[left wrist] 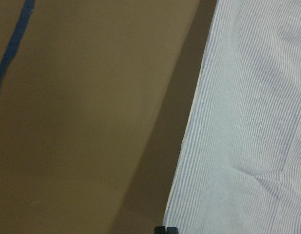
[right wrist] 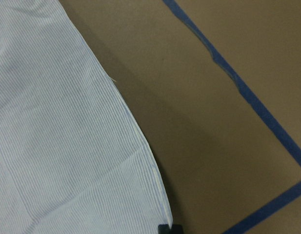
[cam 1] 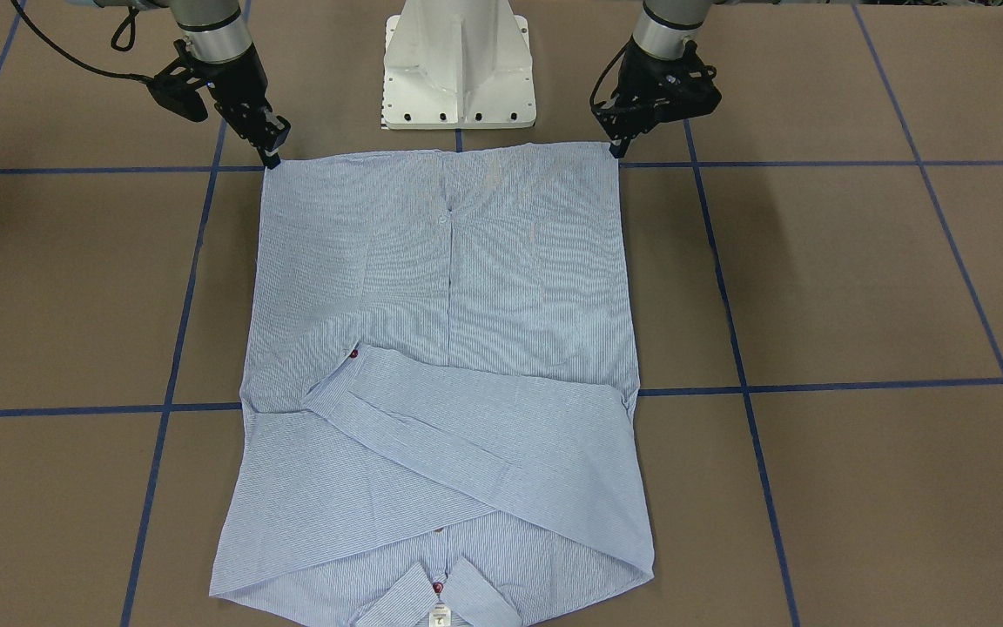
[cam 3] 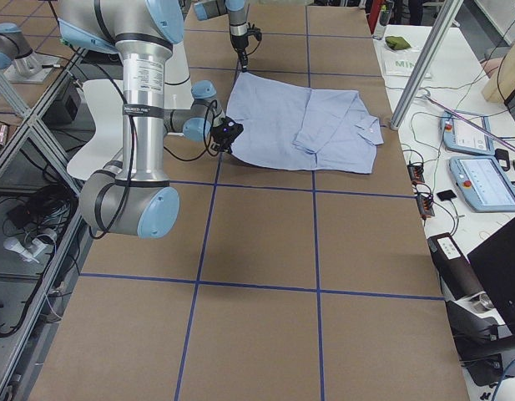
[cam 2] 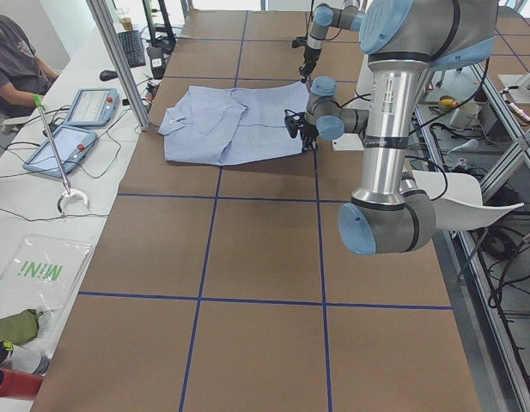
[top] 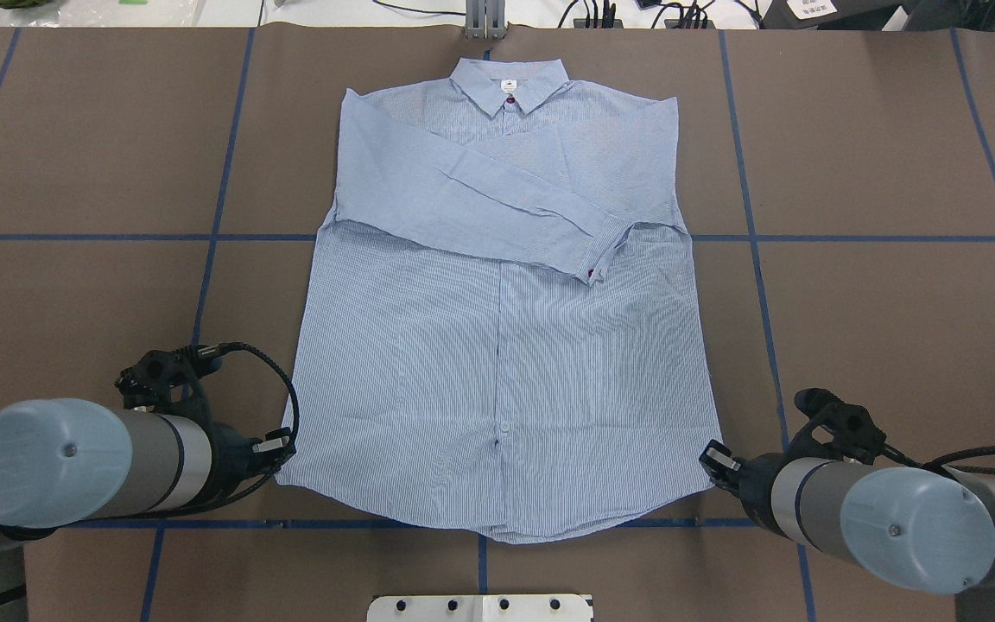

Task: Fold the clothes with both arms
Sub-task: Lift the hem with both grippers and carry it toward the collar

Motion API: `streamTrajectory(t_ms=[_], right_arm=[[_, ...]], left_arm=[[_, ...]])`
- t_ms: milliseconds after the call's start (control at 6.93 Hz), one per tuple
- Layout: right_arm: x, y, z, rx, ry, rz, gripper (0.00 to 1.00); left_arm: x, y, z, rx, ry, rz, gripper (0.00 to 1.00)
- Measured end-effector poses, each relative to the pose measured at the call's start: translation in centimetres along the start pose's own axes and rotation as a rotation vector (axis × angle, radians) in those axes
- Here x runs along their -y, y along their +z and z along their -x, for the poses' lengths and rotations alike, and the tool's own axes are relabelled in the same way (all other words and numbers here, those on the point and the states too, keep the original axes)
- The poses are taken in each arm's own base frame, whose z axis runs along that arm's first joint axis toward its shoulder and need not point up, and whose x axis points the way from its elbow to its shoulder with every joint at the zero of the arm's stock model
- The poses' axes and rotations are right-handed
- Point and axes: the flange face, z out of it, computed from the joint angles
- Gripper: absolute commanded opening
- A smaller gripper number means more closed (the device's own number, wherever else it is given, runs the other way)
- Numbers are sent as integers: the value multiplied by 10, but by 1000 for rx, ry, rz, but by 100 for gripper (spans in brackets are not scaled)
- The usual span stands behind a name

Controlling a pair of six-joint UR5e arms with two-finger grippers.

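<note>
The left black two-finger pincer [cam 1: 617, 150] is clamped on one hem corner of the light-blue, finely striped, thin-cloth button-up shirt [cam 1: 467, 287]. The right black pincer [cam 1: 271, 155] nips the other corner. The shirt lies spread (a sleeve [top: 472, 203] folded across its chest) on the brown tabletop [cam 1: 858, 279], its collar [top: 508, 85] farthest from both.

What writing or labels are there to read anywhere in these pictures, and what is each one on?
"MINI", in green letters, on the clear plastic bag.
Tag at the collar of the shirt: too small to read.
Printed band on the silver tube of the left arm: too small to read.
Nothing else legible shows.
</note>
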Motion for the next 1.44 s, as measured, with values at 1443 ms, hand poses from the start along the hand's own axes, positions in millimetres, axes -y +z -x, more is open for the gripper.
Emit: streamTrajectory(t_ms=[1443], right_arm=[[91, -114, 61, 272, 177, -100, 0]], left_arm=[[88, -133, -32, -242, -63, -89, 0]])
